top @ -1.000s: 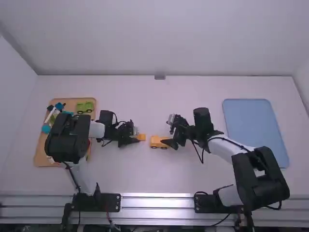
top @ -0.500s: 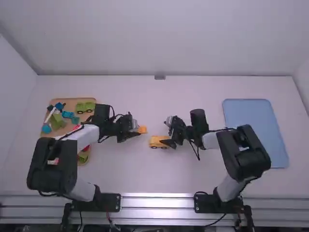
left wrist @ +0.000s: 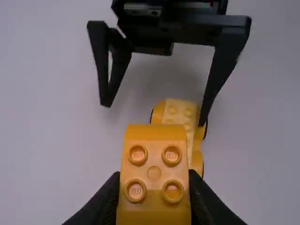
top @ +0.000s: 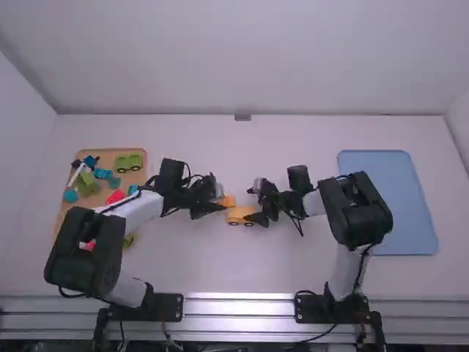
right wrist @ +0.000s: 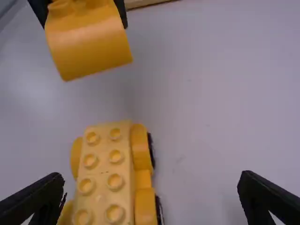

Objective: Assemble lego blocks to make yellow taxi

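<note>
Nearing the base [right wrist: 108,164], left hand [left wrist: 153,187] pinched on block [left wrist: 154,150] | right hand [right wrist: 152,180] wide open beside base | stacking looks next, height gap hard to judge

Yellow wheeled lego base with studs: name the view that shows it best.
The right wrist view: the yellow wheeled lego base shows its studded top and black wheels up close, though the picture's edge crops one end. In the left wrist view, the held yellow block partly hides it. The high view shows it small, with two wheels.
</note>
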You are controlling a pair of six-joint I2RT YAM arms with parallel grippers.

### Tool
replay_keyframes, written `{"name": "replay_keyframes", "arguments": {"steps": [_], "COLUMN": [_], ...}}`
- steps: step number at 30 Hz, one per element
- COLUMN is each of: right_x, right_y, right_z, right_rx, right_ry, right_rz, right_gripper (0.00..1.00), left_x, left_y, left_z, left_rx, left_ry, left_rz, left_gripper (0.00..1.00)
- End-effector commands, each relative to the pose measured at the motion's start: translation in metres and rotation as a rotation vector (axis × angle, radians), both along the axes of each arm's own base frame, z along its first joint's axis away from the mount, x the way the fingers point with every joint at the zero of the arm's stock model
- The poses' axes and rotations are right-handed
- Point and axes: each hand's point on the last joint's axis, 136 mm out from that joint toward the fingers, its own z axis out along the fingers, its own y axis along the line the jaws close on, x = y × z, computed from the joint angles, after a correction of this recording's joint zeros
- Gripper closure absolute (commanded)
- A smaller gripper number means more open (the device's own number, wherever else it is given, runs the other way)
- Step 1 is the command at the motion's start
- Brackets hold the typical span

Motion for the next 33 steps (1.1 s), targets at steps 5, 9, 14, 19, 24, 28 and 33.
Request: {"name": "replay_keyframes", "arguments": {"steps": [5,9,14,19,24,28,33], "right_x": [-0.011,-0.012,-0.02,-0.034,-0.022,-0.028,-0.023], "right_y": [0.009,0.005,0.002,0.003,-0.005,0.0,0.002], "right_z": [-0.001,0.006,0.003,-0.006,-0.022,-0.028,-0.023], "right_rx": [0.021,0.045,0.016,-0.009,-0.08,-0.059,-0.028], "right_ry": [-0.039,-0.025,-0.016,-0.03,-0.061,-0.095,-0.143], "right_rz": [0.082,0.085,0.102,0.132,0.024,0.009,-0.012], "right_gripper": [0.01,0.01,0.01,0.01,0.01,0.01,0.01], "left_x": [-0.009,-0.002,-0.001,-0.006,-0.007,-0.009,-0.01], "left_y": [-0.012,-0.013,-0.012,-0.013,-0.013,-0.015,-0.017], "left_z": [-0.003,-0.001,-0.005,-0.01,-0.009,-0.009,-0.011], "left_rx": [0.001,-0.028,-0.055,-0.061,-0.066,-0.069,-0.067], "left_ry": [0.026,0.023,0.009,0.019,0.022,0.022,0.025], "left_rz": [-0.026,0.021,0.054,0.058,0.054,0.048,0.039], "left_gripper": [0.91,0.88,0.84,0.82,0.82,0.83,0.84]}}
